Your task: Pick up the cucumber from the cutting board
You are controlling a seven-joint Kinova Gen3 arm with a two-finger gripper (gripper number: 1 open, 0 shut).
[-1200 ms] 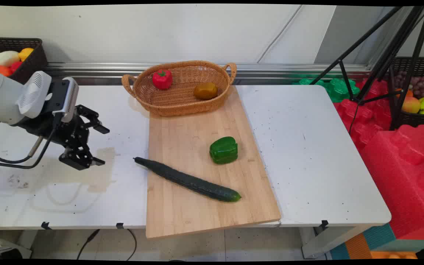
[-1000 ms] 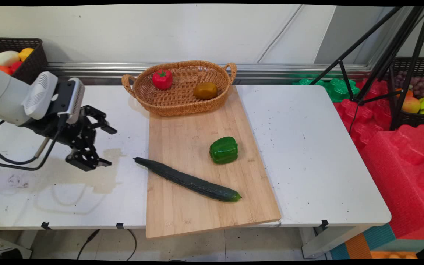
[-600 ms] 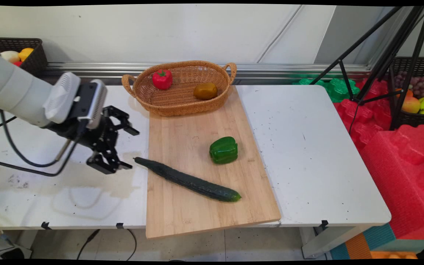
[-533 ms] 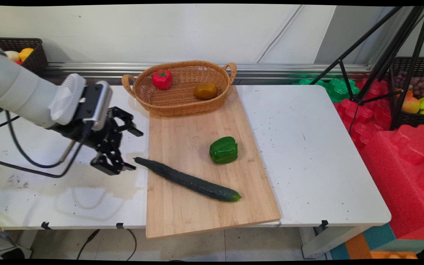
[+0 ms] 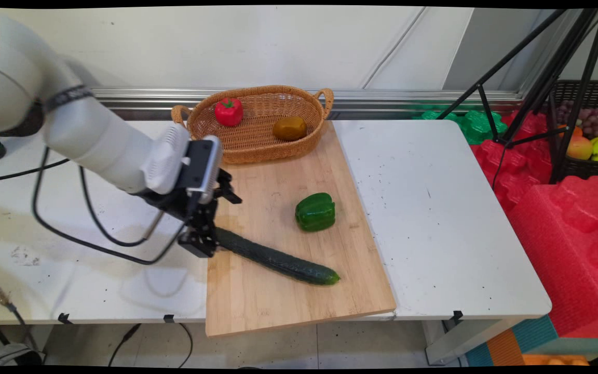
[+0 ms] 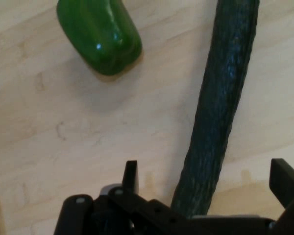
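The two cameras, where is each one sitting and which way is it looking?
Main view: above the table's near side, facing the far wall; shows the white arm and the gripper.
Hand view: on the hand, looking along the open gripper at the cutting board; shows linkage and fingers.
Both show the cucumber and green pepper.

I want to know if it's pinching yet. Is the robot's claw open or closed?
Open. In the hand view, the gripper has its two fingers spread wide on either side of the cucumber, not squeezing it.
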